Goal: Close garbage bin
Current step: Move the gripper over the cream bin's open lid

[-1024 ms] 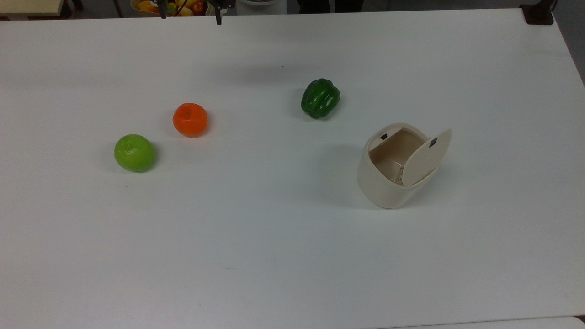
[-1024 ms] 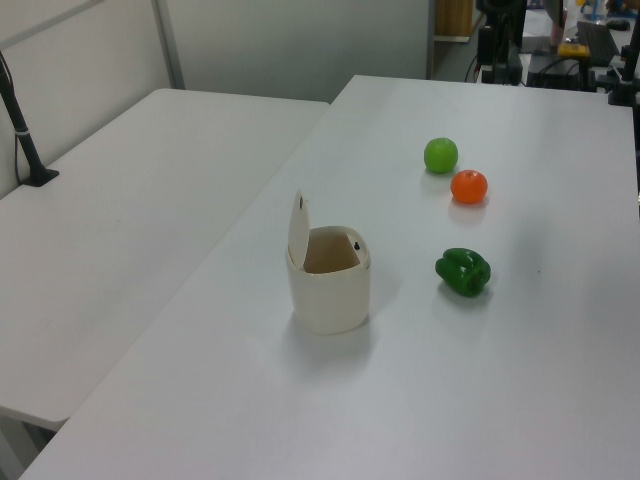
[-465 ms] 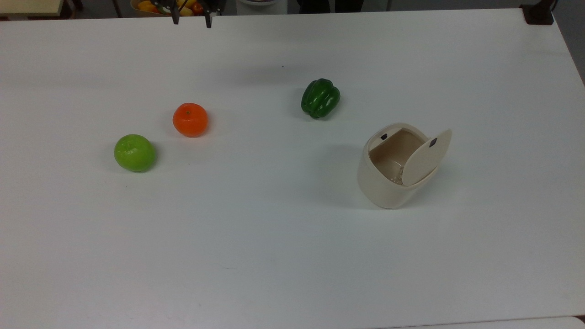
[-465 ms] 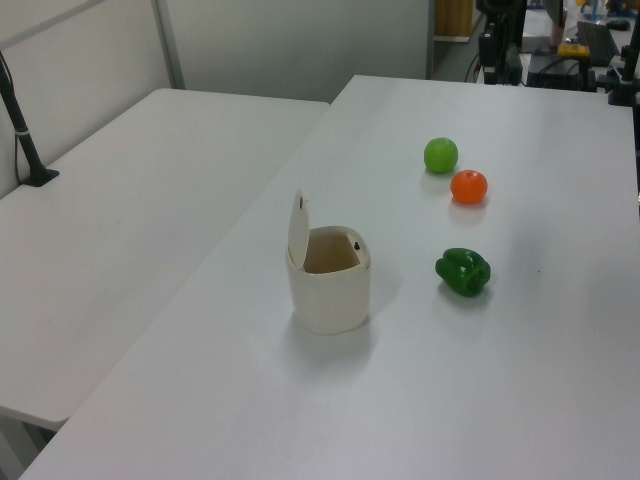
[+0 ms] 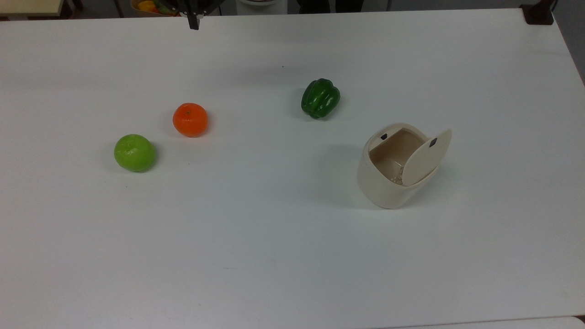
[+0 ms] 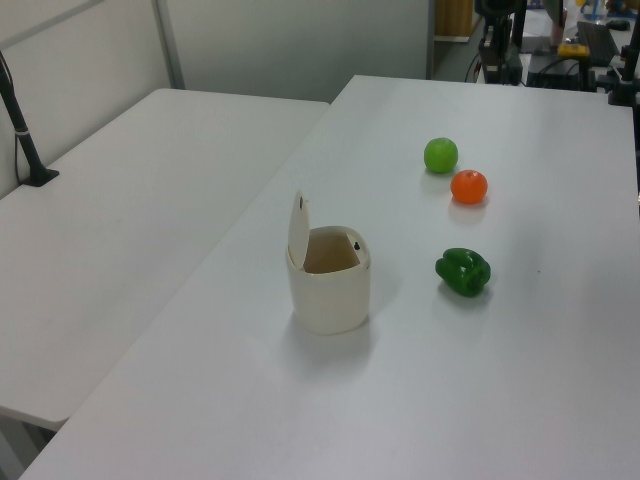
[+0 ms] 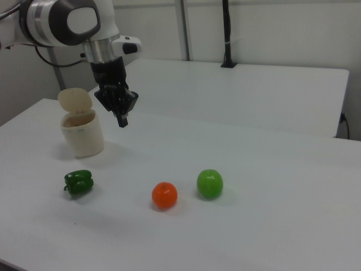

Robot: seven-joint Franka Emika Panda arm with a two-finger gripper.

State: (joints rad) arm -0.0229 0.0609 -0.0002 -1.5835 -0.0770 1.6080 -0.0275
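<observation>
Standing on the worktop point(image 5: 274, 237): one bin point(image 5: 386, 183), lid point(image 5: 426, 157) raised; one pepper point(image 5: 320, 98), one orange point(image 5: 190, 119), one green apple point(image 5: 135, 152). Hand point(image 7: 122, 119) aloft, fingers closed, empty.

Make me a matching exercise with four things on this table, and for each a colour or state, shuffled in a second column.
Things:
1. garbage bin
2. bell pepper
3. apple
4. gripper

Colours or states:
A. dark green
B. shut, above the table
C. cream, lid standing open
D. light green, round

Pairs: 1-C, 2-A, 3-D, 4-B
</observation>
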